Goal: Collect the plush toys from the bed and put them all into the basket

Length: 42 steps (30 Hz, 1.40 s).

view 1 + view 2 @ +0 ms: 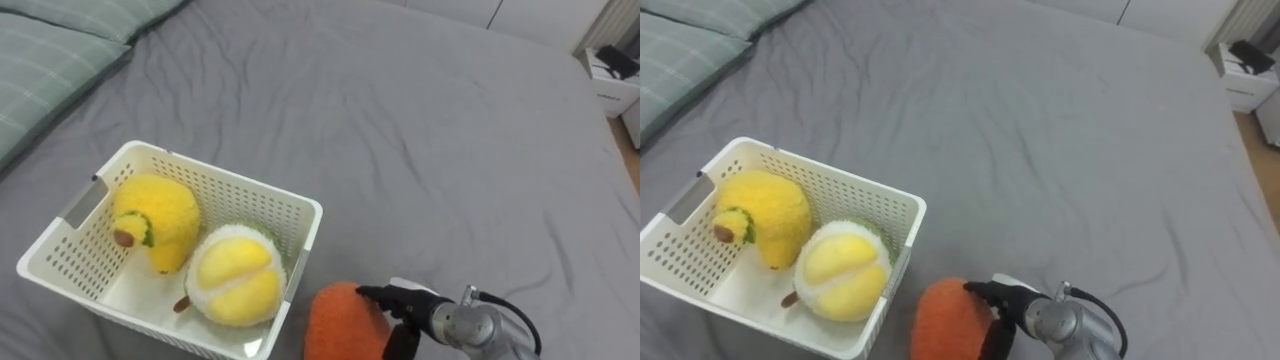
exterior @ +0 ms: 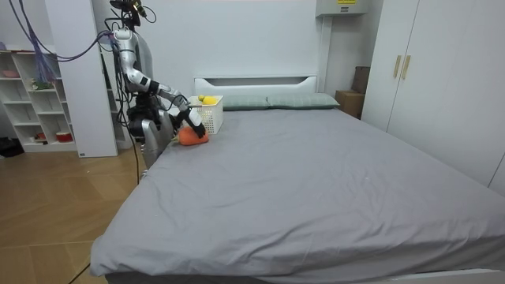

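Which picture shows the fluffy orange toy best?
The left eye view: the orange toy is near and large, at the open right hand. The right eye view shows the same; the room view, a small orange blob.

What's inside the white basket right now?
A yellow plush and a round yellow-white plush. The basket floor beneath them is covered, so anything under them is hidden.

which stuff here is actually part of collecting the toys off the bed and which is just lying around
Part of the job: white basket; yellow plush toy and yellow-and-white plush toy inside it; orange plush toy beside it, at the open right hand; grey bed.
Just lying about: green pillows; white nightstand; shelf unit; wardrobe.
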{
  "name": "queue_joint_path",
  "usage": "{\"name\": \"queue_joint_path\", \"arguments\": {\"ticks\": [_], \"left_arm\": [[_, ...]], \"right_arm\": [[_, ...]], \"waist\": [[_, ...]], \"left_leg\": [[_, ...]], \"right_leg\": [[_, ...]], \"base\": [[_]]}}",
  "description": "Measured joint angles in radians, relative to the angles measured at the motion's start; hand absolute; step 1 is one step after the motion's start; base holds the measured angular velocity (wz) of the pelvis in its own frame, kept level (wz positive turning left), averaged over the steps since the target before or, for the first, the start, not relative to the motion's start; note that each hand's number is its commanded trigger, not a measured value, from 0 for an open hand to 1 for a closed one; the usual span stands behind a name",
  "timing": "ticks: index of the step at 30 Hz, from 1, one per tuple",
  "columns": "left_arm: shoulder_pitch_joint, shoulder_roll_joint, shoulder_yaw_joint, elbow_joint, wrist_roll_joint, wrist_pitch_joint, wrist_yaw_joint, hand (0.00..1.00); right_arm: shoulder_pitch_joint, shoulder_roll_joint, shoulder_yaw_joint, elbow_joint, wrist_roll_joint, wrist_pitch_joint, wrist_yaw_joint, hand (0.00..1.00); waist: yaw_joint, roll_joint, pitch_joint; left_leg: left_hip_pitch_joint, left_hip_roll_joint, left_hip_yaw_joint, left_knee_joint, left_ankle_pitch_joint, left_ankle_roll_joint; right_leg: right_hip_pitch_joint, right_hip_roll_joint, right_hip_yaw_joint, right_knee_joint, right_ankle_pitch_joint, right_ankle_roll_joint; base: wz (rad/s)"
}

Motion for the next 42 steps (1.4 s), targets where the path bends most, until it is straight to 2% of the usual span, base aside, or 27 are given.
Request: {"name": "queue_joint_path", "arguments": {"ticks": [1, 8, 13, 16, 21, 25, 29, 32, 34, 38, 42], "left_arm": [[0.0, -0.001, -0.004, -0.001, -0.003, -0.001, 0.006, 0.0], [0.002, -0.008, -0.02, -0.001, -0.006, -0.003, 0.033, 0.0], [0.003, -0.02, -0.021, -0.001, -0.008, -0.011, 0.039, 0.0], [0.01, -0.018, -0.031, -0.001, -0.008, -0.023, 0.039, 0.0], [0.011, -0.02, -0.039, -0.001, -0.006, -0.025, 0.039, 0.0], [0.017, -0.022, -0.037, 0.003, -0.006, -0.045, 0.039, 0.0], [0.02, -0.023, -0.037, 0.011, -0.006, -0.058, 0.039, 0.0], [0.026, -0.027, -0.037, 0.012, -0.006, -0.064, 0.039, 0.0], [0.029, -0.027, -0.037, 0.015, -0.008, -0.067, 0.039, 0.0], [0.028, -0.027, -0.037, 0.028, -0.009, -0.074, 0.03, 0.0], [0.029, -0.028, -0.025, 0.028, -0.008, -0.077, 0.015, 0.0]], "right_arm": [[-0.001, 0.007, 0.0, 0.009, -0.008, 0.0, -0.016, 1.0], [-0.021, 0.022, 0.0, 0.052, -0.029, -0.006, -0.095, 1.0], [-0.021, 0.026, 0.0, 0.077, -0.024, -0.023, -0.132, 1.0], [-0.021, 0.027, -0.003, 0.11, -0.005, -0.033, -0.165, 1.0], [-0.022, 0.028, -0.008, 0.156, 0.025, -0.067, -0.228, 1.0], [-0.021, 0.029, -0.024, 0.202, 0.023, -0.105, -0.283, 1.0], [-0.016, 0.027, -0.03, 0.25, 0.053, -0.141, -0.347, 1.0], [-0.014, 0.027, -0.03, 0.267, 0.075, -0.153, -0.383, 1.0], [-0.015, 0.026, -0.033, 0.288, 0.1, -0.172, -0.402, 1.0], [-0.015, 0.025, -0.044, 0.29, 0.133, -0.188, -0.419, 1.0], [-0.015, 0.02, -0.057, 0.285, 0.139, -0.191, -0.421, 1.0]], "waist": [[0.002, 0.0, 0.0001], [0.002, 0.012, 0.0083], [0.002, 0.015, 0.009], [0.001, 0.018, 0.0102], [0.0, 0.025, 0.0091], [0.0, 0.03, 0.0071], [0.0, 0.038, 0.0021], [-0.004, 0.044, -0.003], [-0.014, 0.047, -0.0035], [-0.028, 0.052, -0.0034], [-0.029, 0.046, -0.0065]], "left_leg": [[0.0, 0.0, 0.0, 0.0, 0.0, 0.0], [0.008, 0.0, -0.003, -0.003, 0.0, 0.0], [0.009, -0.001, -0.006, -0.004, 0.0, 0.0], [0.008, -0.001, -0.008, 0.001, 0.0, 0.0], [0.005, -0.001, -0.013, 0.006, 0.0, 0.0], [-0.001, -0.002, -0.016, 0.007, -0.002, -0.001], [0.0, -0.002, -0.018, 0.007, -0.002, -0.001], [0.0, -0.003, -0.021, 0.007, -0.002, -0.001], [0.0, -0.003, -0.022, 0.007, -0.002, -0.001], [-0.002, -0.003, -0.022, 0.007, -0.002, -0.001], [0.003, -0.003, -0.017, 0.008, -0.002, -0.001]], "right_leg": [[0.0, 0.0, 0.001, 0.0, 0.0, 0.0], [0.013, -0.001, -0.001, -0.001, 0.0, 0.0], [0.016, -0.001, -0.002, -0.001, 0.0, 0.0], [0.016, -0.001, -0.004, -0.001, 0.0, 0.0], [0.016, -0.001, -0.005, -0.001, 0.0, 0.0], [0.015, -0.001, -0.007, -0.001, 0.0, 0.0], [0.016, -0.001, -0.009, -0.001, 0.0, 0.0], [0.019, -0.002, -0.019, -0.001, 0.0, 0.0], [0.019, -0.002, -0.02, -0.001, 0.0, 0.0], [0.016, -0.002, -0.02, -0.001, 0.0, 0.001], [0.015, -0.002, -0.008, -0.001, -0.001, 0.001]], "base": [[0.0], [0.02], [0.0], [0.0], [0.01], [0.01], [0.0], [0.01], [0.04], [-0.01], [-0.04]]}}
